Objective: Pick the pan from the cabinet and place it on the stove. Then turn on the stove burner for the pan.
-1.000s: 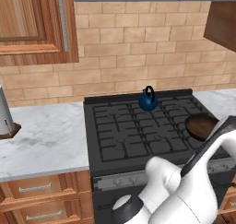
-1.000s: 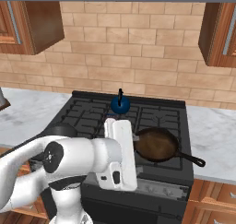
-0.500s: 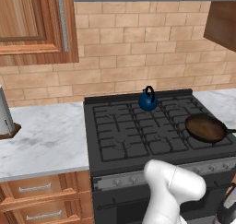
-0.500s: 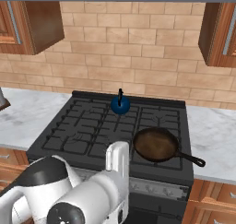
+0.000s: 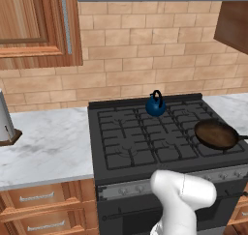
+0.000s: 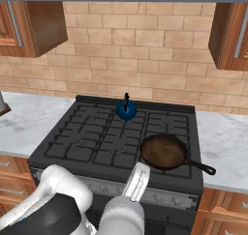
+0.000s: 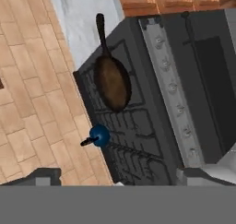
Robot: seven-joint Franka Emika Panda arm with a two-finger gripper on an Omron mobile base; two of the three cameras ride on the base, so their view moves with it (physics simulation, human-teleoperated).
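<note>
The dark pan (image 5: pixel 215 134) (image 6: pixel 163 151) (image 7: pixel 112 82) rests on the front right grate of the black stove (image 5: pixel 131 142) (image 6: pixel 97 137) (image 7: pixel 138 144). Its long handle juts out to the right, over the stove's edge. My gripper (image 7: pixel 122 179) hangs in front of the stove, clear of the pan, looking back at it. The two dark fingertips (image 7: pixel 46 176) stand far apart with nothing between them. A silver strip of knobs (image 5: pixel 223 175) (image 6: pixel 169 196) (image 7: pixel 173 87) runs along the stove front. The reddish-brown cabinet (image 5: pixel 38 26) hangs at the upper left.
A small blue kettle (image 5: pixel 155 105) (image 6: pixel 126 110) (image 7: pixel 99 135) stands at the back middle of the stove. Marble counter (image 5: pixel 48 147) (image 6: pixel 227 147) flanks the range on both sides, above wooden drawers (image 5: pixel 38 200). Another wall cabinet (image 6: pixel 232 31) hangs at the right.
My arm has drawn back from the pan and dropped low in front of the stove. The pan has stayed on the front right grate.
</note>
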